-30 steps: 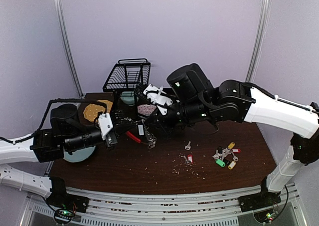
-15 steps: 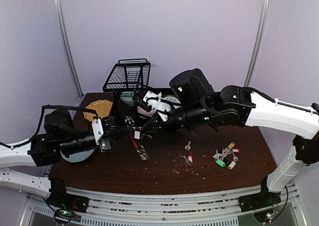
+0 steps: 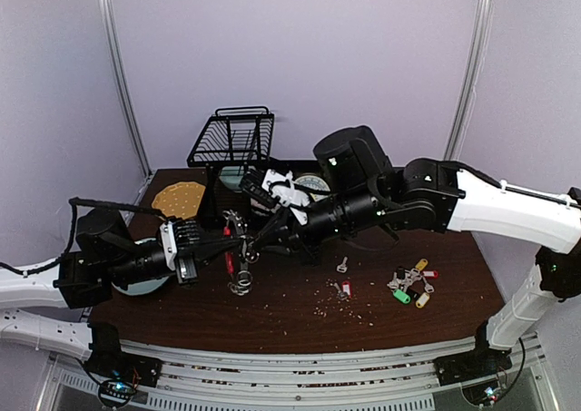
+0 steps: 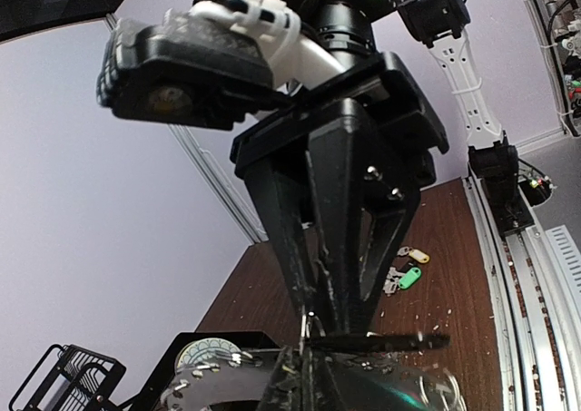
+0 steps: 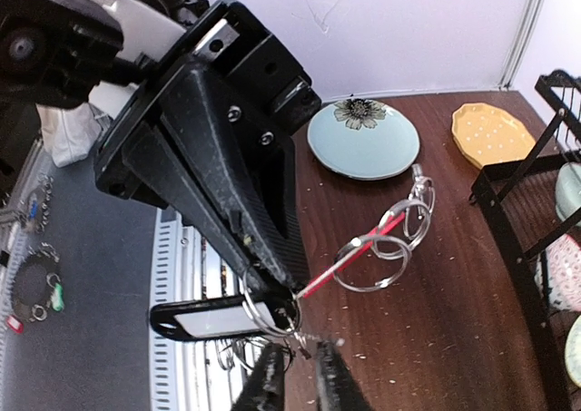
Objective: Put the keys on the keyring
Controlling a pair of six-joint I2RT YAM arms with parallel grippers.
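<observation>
Left gripper (image 5: 280, 287), keyring (image 5: 356, 250) between its tips

We see both arms held low and nearly level, pointing at each other. The left arm (image 3: 118, 266) is stretched forward, and the left gripper (image 3: 229, 246) has its jaws pinched tight on the keyring (image 5: 363, 248), right at the tips. The right arm (image 3: 490, 198) comes across with its elbow bent. The right gripper (image 3: 257, 245) sits nose to nose with the left one, tips almost touching. The right fingertips (image 5: 272, 379) show a thin gap. We can't tell if they pinch anything.
</observation>
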